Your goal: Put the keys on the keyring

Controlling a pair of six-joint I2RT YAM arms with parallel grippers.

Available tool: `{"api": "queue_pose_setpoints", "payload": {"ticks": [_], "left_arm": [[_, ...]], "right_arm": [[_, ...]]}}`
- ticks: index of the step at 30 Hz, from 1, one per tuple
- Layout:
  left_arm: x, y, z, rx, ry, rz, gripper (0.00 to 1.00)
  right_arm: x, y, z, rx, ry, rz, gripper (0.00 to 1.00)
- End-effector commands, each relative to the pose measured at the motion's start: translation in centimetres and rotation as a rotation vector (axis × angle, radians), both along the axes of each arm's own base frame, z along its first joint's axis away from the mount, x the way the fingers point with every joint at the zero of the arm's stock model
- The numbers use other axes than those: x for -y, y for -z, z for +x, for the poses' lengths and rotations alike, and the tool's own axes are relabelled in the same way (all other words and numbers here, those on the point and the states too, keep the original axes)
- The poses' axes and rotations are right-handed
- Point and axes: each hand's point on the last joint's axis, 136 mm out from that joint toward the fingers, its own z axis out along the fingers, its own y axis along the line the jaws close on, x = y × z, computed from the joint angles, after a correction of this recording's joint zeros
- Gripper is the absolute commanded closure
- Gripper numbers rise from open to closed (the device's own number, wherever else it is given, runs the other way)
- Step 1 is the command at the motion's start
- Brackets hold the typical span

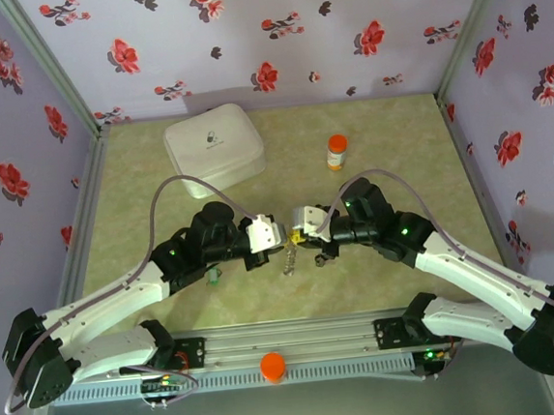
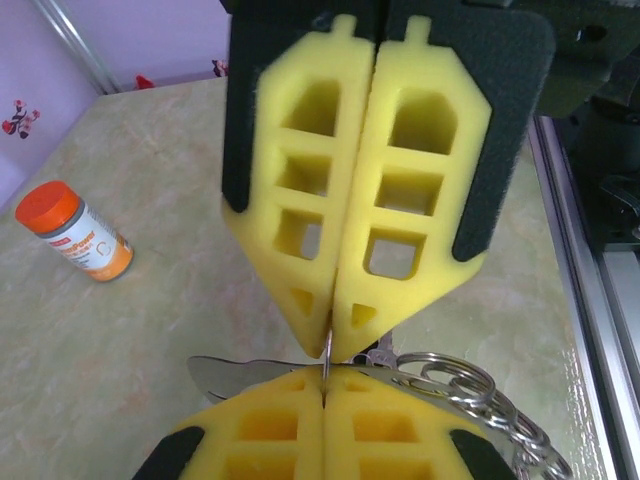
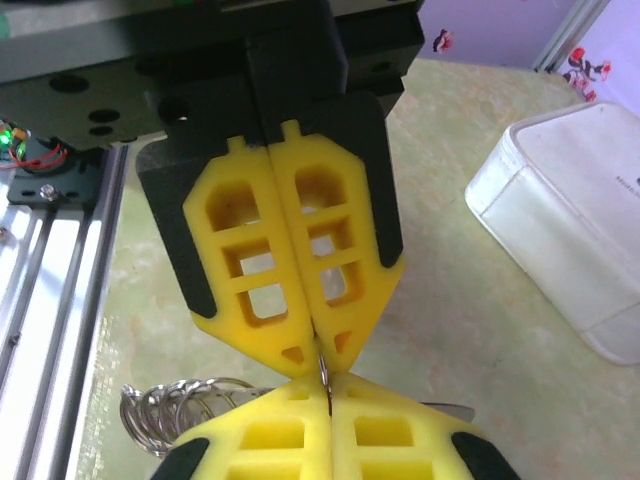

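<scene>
My two grippers meet tip to tip over the middle of the table. The left gripper [image 1: 281,236] [image 2: 329,347] is shut on a thin metal wire of the keyring [image 2: 327,343]. The right gripper [image 1: 299,236] [image 3: 322,366] is shut on the same wire [image 3: 323,366] from the opposite side. A bunch of linked metal rings [image 2: 465,388] [image 3: 165,405] hangs from that spot [image 1: 288,260]. A flat silver blade [image 2: 235,373] [image 3: 452,408], perhaps a key's shaft, sticks out sideways behind the foam fingers. The keys' heads are hidden. A small green piece [image 1: 210,276] lies under the left arm, too small to identify.
An orange-capped pill bottle [image 1: 336,151] [image 2: 82,238] stands at the back right of the table. A white rounded box [image 1: 214,148] [image 3: 570,230] sits at the back left. The metal rail [image 1: 289,347] with an orange knob [image 1: 271,365] runs along the near edge.
</scene>
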Motion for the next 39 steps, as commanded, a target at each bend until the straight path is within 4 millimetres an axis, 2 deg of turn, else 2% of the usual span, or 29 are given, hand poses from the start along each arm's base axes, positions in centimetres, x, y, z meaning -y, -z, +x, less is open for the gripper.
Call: {"api": "queue_pose_setpoints", "payload": {"ticks": [1, 2, 7, 10, 13, 15, 18, 24, 30, 39], "left_arm": [[0.3, -2.3, 0.3, 0.033, -0.021, -0.059, 1.0], [0.2, -2.5, 0.4, 0.032, -0.037, -0.069, 0.97], [-1.1, -2.9, 1.0, -0.031, -0.078, -0.16, 0.66], [-2.6, -2.6, 0.8, -0.136, -0.052, -0.297, 0.57], [-4.5, -3.9, 1.7, -0.254, -0.032, -0.531, 0.57], [-4.8, -4.6, 1.5, -0.275, 0.011, -0.603, 0.58], [-4.3, -4.2, 0.6, -0.281, 0.077, -0.596, 0.57], [-3.4, -4.3, -1.0, -0.259, 0.153, -0.589, 0.56], [-2.8, -4.4, -1.5, -0.252, 0.176, -0.584, 0.57], [-2.2, -4.7, -1.5, -0.26, 0.191, -0.587, 0.65]], "right_arm": [[-0.3, -0.2, -0.2, 0.013, -0.017, 0.017, 1.0], [-0.2, -0.2, -0.2, 0.018, -0.013, 0.012, 1.0], [-0.1, -0.7, 0.0, 0.045, -0.001, 0.045, 1.0], [-0.4, -1.2, -0.3, 0.02, -0.023, 0.103, 1.0], [-0.4, -2.2, -0.3, -0.007, -0.035, 0.173, 1.0], [-0.2, -3.1, -0.4, -0.025, -0.046, 0.223, 1.0], [-0.2, -4.1, -0.9, -0.056, -0.082, 0.282, 1.0], [-0.5, -4.7, -1.8, -0.115, -0.137, 0.327, 1.0], [-0.9, -5.0, -1.9, -0.14, -0.154, 0.347, 1.0], [-1.5, -4.8, -2.0, -0.163, -0.168, 0.348, 1.0]]}}
